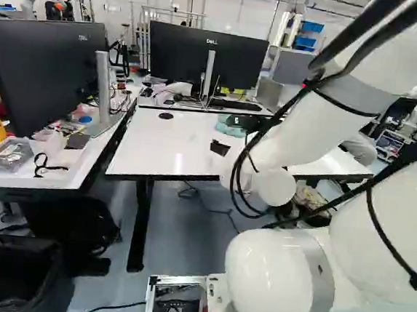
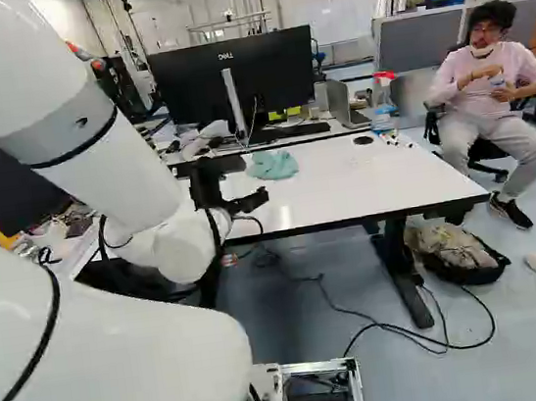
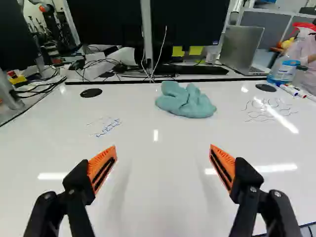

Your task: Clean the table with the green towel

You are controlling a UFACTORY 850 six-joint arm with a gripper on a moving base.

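The claw (image 3: 163, 168) is spread wide above the white desk (image 3: 158, 207). Ahead of it and between the line of its fingers, the crumpled green towel (image 3: 185, 100) lies on the desk, with pen scribbles (image 3: 106, 127) nearby.

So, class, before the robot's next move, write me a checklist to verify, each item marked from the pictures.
1. Pincer open: ok, its fingers stand wide apart.
2. Green towel between the fingers: not ok, it lies crumpled on the white tabletop, ahead of them.
3. Marks to wipe located: ok, blue scribbles and dark wavy lines, on opposite sides of the towel.
4. Markers well away from those lines: not ok, they lie close by.
5. Towel damp: cannot tell.
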